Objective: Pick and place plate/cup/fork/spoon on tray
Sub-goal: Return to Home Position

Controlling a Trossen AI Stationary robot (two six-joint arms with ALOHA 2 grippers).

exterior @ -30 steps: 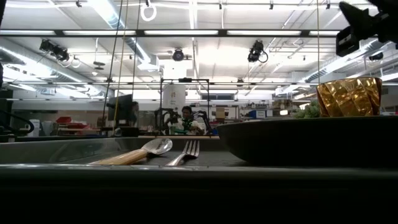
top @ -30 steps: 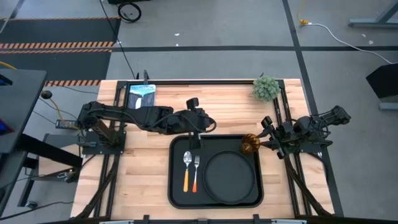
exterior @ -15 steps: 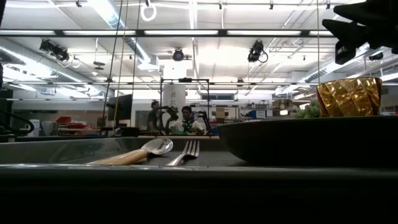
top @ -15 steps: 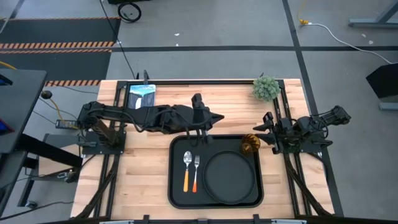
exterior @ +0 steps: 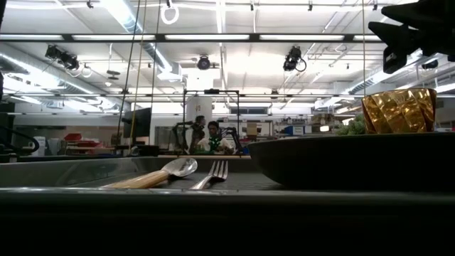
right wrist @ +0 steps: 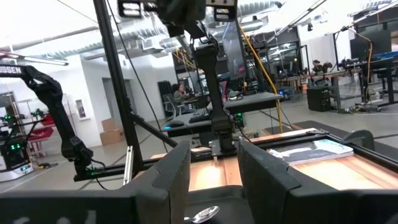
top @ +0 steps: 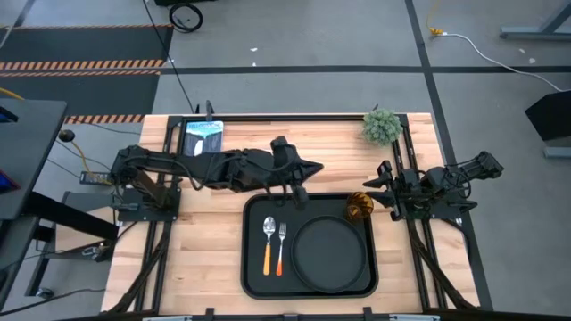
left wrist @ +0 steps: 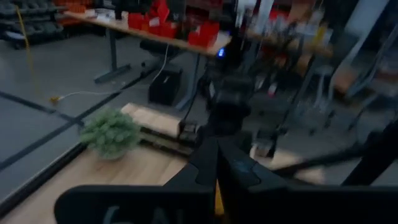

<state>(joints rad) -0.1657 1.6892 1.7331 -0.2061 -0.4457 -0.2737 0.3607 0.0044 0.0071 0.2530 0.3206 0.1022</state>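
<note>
The black tray lies at the table's near middle. On it are the round black plate, the spoon and, beside it, the fork. The amber cup stands upright in the tray's far right corner. The low view also shows the cup, plate, spoon and fork. My left gripper is shut and empty, raised over the tray's far edge and pointing toward the table's right; its shut fingers show in the left wrist view. My right gripper is open and empty just right of the cup; its spread fingers show in the right wrist view.
A small green plant stands at the table's far right. A blue-and-white flat box lies at the far left. Bare wood shows left and right of the tray. People sit far off in the room.
My left gripper has risen further from high above the tray's far edge and tipped from pointing down to level, pointing toward the table's right. My right gripper has shifted slightly beside the cup. The cup, plate, spoon and fork have stayed where they were.
</note>
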